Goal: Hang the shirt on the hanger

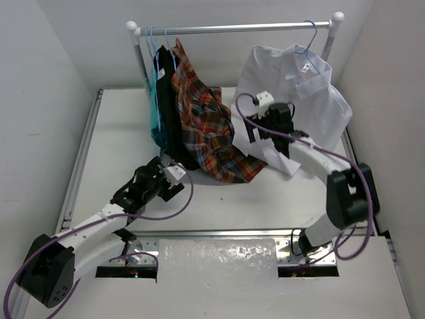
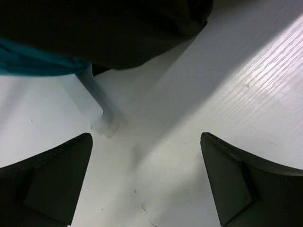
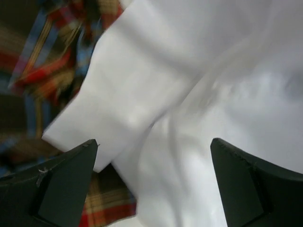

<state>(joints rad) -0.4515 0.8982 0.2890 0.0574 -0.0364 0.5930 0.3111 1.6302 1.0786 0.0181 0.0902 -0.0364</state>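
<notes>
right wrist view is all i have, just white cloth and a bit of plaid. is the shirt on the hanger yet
Observer: From the top view, the shirt appears to hang from the hanger, whose hook is over the right end of the rail.
Operator: does it hang free
Observer: No, its lower part seems to rest on the table.
Operator: where's the left pincer
Observer: The left pincer is open over bare table beside the dark clothes, holding nothing.
</notes>
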